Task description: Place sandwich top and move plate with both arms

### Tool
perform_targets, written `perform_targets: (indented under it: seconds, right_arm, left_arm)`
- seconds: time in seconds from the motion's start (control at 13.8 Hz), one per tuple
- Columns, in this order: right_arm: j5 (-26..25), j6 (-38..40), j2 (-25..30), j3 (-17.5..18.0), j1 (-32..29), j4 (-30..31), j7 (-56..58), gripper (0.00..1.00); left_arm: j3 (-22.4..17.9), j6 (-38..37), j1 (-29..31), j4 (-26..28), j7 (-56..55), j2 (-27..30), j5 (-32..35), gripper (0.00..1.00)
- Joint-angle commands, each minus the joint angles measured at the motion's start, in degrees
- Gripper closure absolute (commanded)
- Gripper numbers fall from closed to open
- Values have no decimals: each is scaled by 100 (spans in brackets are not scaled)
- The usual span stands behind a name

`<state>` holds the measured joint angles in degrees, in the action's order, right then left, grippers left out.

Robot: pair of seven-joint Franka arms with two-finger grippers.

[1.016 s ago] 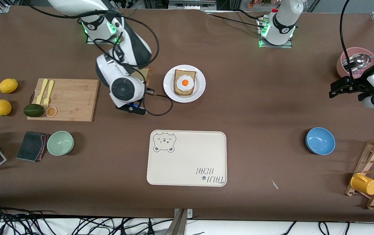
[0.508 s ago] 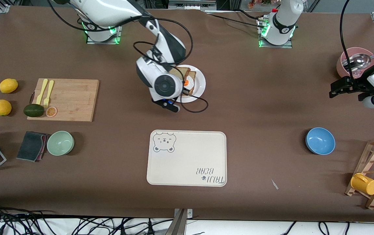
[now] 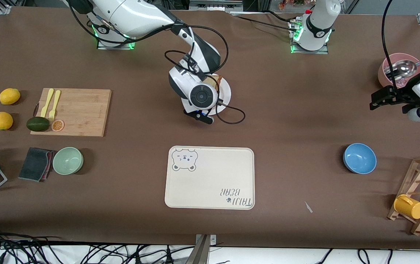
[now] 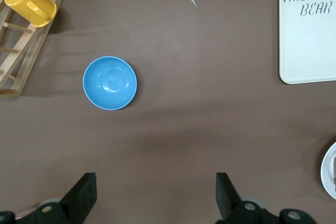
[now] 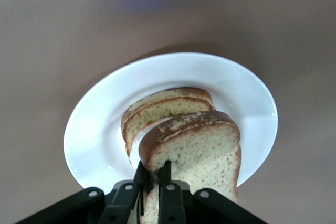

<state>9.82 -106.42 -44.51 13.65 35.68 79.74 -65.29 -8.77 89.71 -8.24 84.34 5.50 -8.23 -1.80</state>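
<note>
The sandwich top, a brown speckled slice with a dark crust, stands on edge in my right gripper, which is shut on its lower edge. It hangs just over the white plate, above the bread slice with the fried egg. In the front view the right wrist covers most of the plate, and only a corner of the sandwich top shows. My left gripper waits open and empty over bare table at the left arm's end, its fingers wide apart.
A blue bowl sits near the left gripper, with a pink bowl and spoon beside it. The bear-print tray lies nearer the front camera than the plate. A cutting board and a green bowl lie toward the right arm's end.
My right arm has carried the sandwich top from beside the cutting board to over the plate. The left arm has not moved.
</note>
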Motion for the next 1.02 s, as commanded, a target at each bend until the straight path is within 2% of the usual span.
perform_targets:
  seconds: [0.0, 0.07, 0.15, 0.22, 0.36, 0.65, 0.94]
  right_arm:
    - [-164, 148, -137, -46, 149, -205, -1, 98]
    - [-269, 139, -163, -46, 202, -196, -2, 76]
    - [-357, 130, -190, -46, 211, -196, -45, 23]
    - [-497, 130, -199, -46, 264, -196, -37, 0]
    - [-700, 174, -164, -55, 308, -213, -2, 0]
    - [-657, 411, -94, -73, 168, -511, 51, 0]
    - [-665, 1235, 152, -64, -297, -1082, 77, 0]
  left_arm:
    - [15, -77, -20, -67, 82, 32, 198, 0]
    - [15, -77, -20, -67, 82, 32, 198, 0]
    - [15, -77, -20, -67, 82, 23, 198, 0]
    - [15, -68, -11, -67, 82, 23, 198, 0]
    - [15, -68, -11, -67, 82, 23, 189, 0]
    - [-2, -42, 24, -67, 82, -3, 180, 0]
    - [-2, -15, 24, -76, 82, -56, 180, 0]
